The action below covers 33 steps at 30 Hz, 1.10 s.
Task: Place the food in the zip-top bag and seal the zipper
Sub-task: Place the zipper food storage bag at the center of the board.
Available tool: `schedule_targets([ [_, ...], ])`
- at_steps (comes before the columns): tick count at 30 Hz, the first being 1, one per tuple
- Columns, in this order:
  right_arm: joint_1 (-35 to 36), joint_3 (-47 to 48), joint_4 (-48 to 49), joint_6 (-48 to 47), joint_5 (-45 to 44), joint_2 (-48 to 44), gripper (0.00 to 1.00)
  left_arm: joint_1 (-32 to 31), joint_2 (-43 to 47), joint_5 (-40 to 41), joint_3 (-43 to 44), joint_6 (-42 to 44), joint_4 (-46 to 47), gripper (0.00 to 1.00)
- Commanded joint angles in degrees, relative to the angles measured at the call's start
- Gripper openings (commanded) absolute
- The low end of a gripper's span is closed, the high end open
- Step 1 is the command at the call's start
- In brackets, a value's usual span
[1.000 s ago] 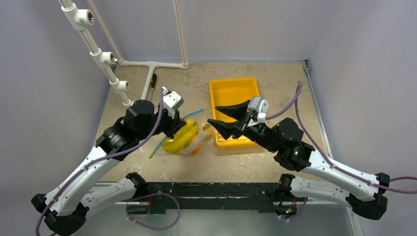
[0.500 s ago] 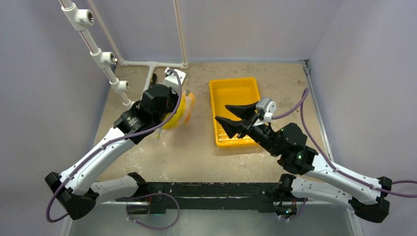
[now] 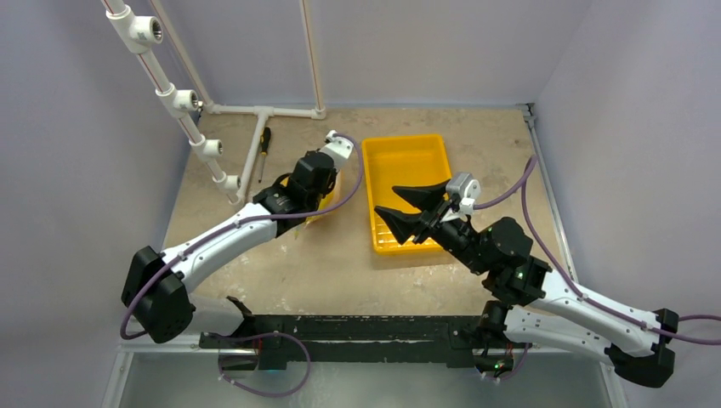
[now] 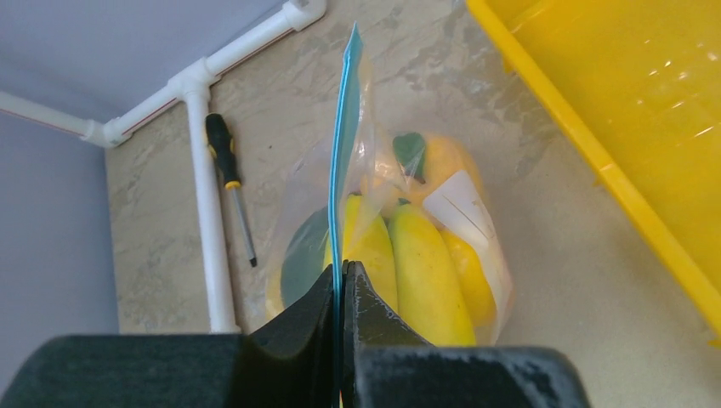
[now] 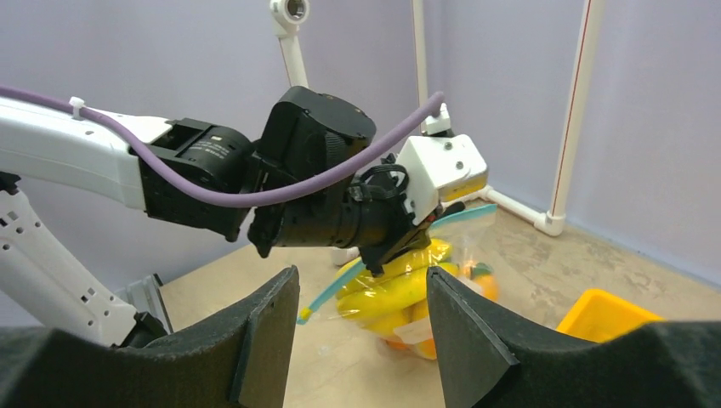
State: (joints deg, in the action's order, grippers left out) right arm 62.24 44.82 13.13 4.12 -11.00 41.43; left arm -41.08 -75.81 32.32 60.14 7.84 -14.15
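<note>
The zip-top bag point(image 4: 476, 221) hangs from my left gripper point(image 4: 342, 270), which is shut on its teal-blue zipper point(image 4: 344, 144). Inside the bag are yellow bananas point(image 4: 421, 272), an orange piece with a green leaf point(image 4: 451, 161) and a dark green piece point(image 4: 302, 259). From above, my left gripper point(image 3: 321, 194) hides most of the bag, just left of the yellow tray point(image 3: 408, 153). My right gripper point(image 3: 384, 201) is open and empty over the tray's left rim. In the right wrist view it point(image 5: 361, 297) faces the hanging bag point(image 5: 400, 297), apart from it.
A black-handled screwdriver point(image 3: 264, 143) lies beside a white pipe frame point(image 3: 255, 140) at the back left, close behind the bag. The tray shows nothing inside. Walls close the back and both sides.
My left arm has carried the bag away from the front, toward the back, next to the tray. My right gripper has drawn back a little to the right, still open.
</note>
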Motion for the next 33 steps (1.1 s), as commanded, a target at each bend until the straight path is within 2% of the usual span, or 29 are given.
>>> schedule_targets([
  [1, 0.05, -0.72, 0.60, 0.97, -0.08, -1.18, 0.59, -1.52, -1.66, -3.68, -1.06, -4.05, 1.97, 0.00],
  [7, 0.05, -1.39, 0.68, 0.74, -1.46, -1.66, 0.60, -5.24, -1.07, -7.61, -3.02, -10.56, 2.03, 0.00],
  [10, 0.07, -1.04, -0.03, 1.33, -5.85, -2.59, 0.60, -7.22, -0.68, -9.83, -4.75, -13.09, 2.11, 0.00],
  [14, 0.01, -0.41, -0.70, 2.26, -11.27, -4.33, 0.61, -11.16, -2.02, -5.22, -6.16, -16.50, -0.77, 0.00],
  [20, 0.08, -0.52, -1.57, 5.48, -16.55, -4.29, 0.64, -13.23, -0.63, -2.39, -10.10, -22.62, -3.52, 0.00],
  [21, 0.08, -0.59, -1.83, 6.22, -17.20, -4.07, 0.65, -13.75, -0.07, -2.27, -10.84, -23.81, -3.85, 0.03],
  [24, 0.00, -1.30, -1.88, 8.35, -18.79, -3.70, 0.66, -14.80, 1.67, -2.31, -13.17, -27.54, -4.29, 0.24],
  [29, 0.04, -1.93, -2.15, 11.38, -21.91, -2.71, 0.72, -15.10, 5.95, -7.44, -15.76, -31.79, -3.98, 0.47],
  [31, 0.07, -1.64, -2.74, 12.12, -22.27, -1.66, 0.73, -15.08, 7.95, -9.59, -16.59, -32.75, -3.60, 0.63],
  [33, 0.07, -1.26, -3.54, 12.83, -22.89, -0.54, 0.75, -15.08, 9.62, -11.09, -16.81, -33.37, -3.55, 0.84],
])
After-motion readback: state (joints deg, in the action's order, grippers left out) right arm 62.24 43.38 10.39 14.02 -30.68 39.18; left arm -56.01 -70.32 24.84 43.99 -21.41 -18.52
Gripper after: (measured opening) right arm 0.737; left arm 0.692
